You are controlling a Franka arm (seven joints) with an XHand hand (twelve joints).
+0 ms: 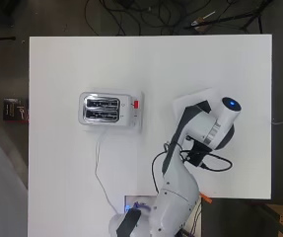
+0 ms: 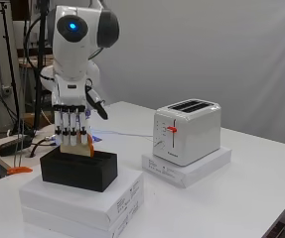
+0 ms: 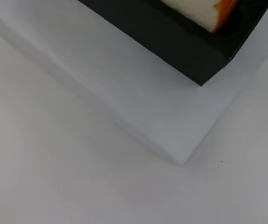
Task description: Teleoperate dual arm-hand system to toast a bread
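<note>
Pale bread slice (image 2: pixel 76 148) — upright, on edge

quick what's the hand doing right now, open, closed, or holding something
Hand: fingers pointing down onto the bread slice in the black holder; whether they actually pinch it cannot be told.

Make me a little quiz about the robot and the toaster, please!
1. True or false: the toaster already has bread in its slots.
2. What is the bread slice standing in?
A) black holder
B) toaster
C) bare table
3. Fill in: the toaster's lever is colored ____.

Key:
1. False; both slots look empty from overhead.
2. A, the black holder, with the robot hand right at the slice.
3. Red.
</note>
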